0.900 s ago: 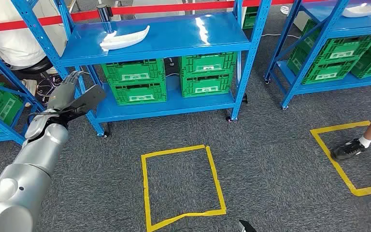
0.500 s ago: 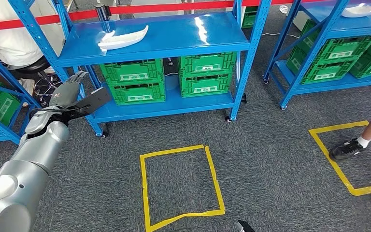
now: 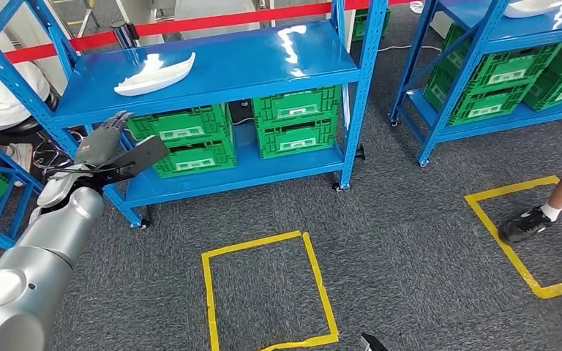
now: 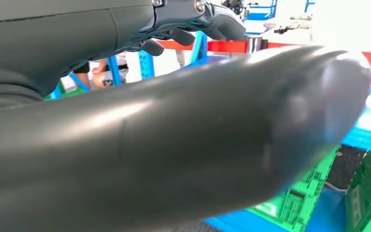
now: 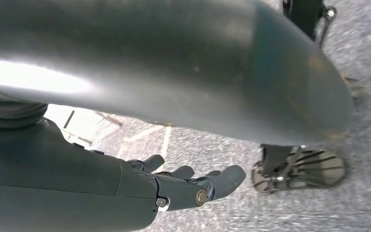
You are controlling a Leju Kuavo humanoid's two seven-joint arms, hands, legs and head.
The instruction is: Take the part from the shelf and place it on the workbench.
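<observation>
your left hand [image 3: 110, 150] is raised in front of the blue shelf [image 3: 219, 69], fingers apart and thumb stretched out flat, holding nothing and touching nothing. it sits below the top board's front edge, level with the green crates [image 3: 190, 139]. from the left wrist the thick grey thumb [image 4: 183, 145] is smooth, rounded and glossy, and the darker fingers [image 4: 193, 21] lie slightly curled beyond it. your right hand [image 5: 174, 186] hangs over the floor, its dark fingers gently bent and spread with nothing in them.

the part [image 3: 154, 75] is a white, shallow, boat-shaped shell with a pointed end, smooth and shiny. it lies on the shelf's top board toward its left side, well apart from your left hand. the top board is glossy painted metal; the uprights are perforated. the green crates are ribbed plastic with white labels, and stand on the lower board in two stacks.

the floor is grey carpet [image 3: 410, 241] with a coarse weave, marked with squares of yellow tape [image 3: 263, 292]. a person's leg and black shoe [image 3: 530, 223] stand at the right square.
</observation>
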